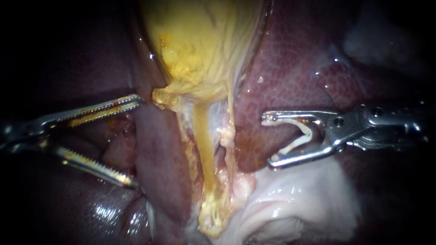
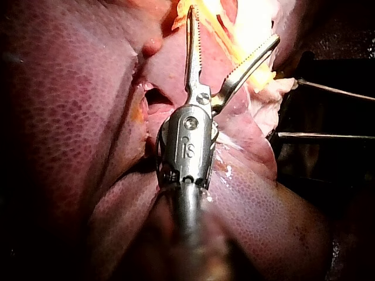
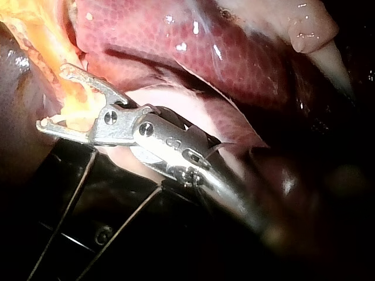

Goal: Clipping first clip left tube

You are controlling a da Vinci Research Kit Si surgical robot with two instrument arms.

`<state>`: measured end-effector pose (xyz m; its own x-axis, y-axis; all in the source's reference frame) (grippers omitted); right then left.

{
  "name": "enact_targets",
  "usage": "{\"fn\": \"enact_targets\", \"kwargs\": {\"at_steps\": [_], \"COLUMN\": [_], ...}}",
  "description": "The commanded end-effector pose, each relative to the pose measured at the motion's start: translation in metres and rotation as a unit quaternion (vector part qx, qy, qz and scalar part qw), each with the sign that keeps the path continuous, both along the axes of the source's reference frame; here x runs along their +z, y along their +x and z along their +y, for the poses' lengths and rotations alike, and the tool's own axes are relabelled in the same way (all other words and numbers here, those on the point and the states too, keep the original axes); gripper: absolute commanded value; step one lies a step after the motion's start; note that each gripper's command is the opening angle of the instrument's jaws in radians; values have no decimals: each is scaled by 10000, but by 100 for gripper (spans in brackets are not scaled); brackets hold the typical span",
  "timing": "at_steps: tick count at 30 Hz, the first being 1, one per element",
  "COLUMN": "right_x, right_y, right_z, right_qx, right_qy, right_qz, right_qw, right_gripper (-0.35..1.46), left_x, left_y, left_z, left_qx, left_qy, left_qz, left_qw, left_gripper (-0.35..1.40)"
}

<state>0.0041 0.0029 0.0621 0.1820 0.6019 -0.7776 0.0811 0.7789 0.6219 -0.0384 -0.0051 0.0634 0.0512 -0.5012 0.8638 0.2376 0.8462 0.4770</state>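
Here, the left instrument (image 1: 134, 141) is reaching in from the left with its toothed jaws spread wide and gripping nothing. A dark fold of the liver (image 1: 295, 68) is lying in the gap between them. The upper jaw's tip is sitting close to the lower edge of the yellow gallbladder (image 1: 204, 41), though contact is hard to judge.

From the gallbladder two strands are running downward side by side. The left tube (image 1: 203, 140) is the yellowish one, and a paler tube (image 1: 226, 138) is lying just to its right. Both are ending in the yellow-white fat near the pale tissue (image 1: 295, 204) at the bottom. Neither tube is carrying a clip.

The right instrument (image 1: 269, 140) is coming in from the right. Its jaws are standing apart and holding a white clip (image 1: 302, 136), bent open, with one leg lying against each jaw. The jaw tips are pointing toward the tubes but are staying off to the right of both, over the liver.

In the left wrist view, the left instrument (image 2: 234, 23) is showing the same wide gap, with yellow tissue ahead of its tips. In the right wrist view, the right instrument (image 3: 51, 99) is lying with yellow tissue showing through its gap; whether that tissue is between the jaws or beyond them cannot be told there.
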Motion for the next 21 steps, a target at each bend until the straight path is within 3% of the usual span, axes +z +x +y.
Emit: {"fn": "enact_targets", "kwargs": {"at_steps": [1,6,11,15,18,21], "right_x": [0,4,12,15,16,16], "right_y": [0,1,1,2,2,2], "right_z": [0,0,0,-2,-2,-2], "right_qx": [0,10,18,20,21,20], "right_qy": [0,-5,-19,-28,-32,-32], "right_qz": [0,-6,-15,-18,-18,-17], "right_qw": [10000,10000,10000,10000,10000,10000], "right_gripper": [60,60,60,60,60,60], "left_x": [-1,11,27,37,46,55], "left_y": [1,0,-6,-17,-25,-30], "left_z": [4,23,34,40,44,44], "left_qx": [4,-135,-236,-310,-328,-365], "left_qy": [-5,24,109,271,408,705], "left_qz": [-1,94,134,101,207,264], "left_qw": [10000,9999,9996,9991,9984,9965], "left_gripper": [116,115,106,96,84,66]}}
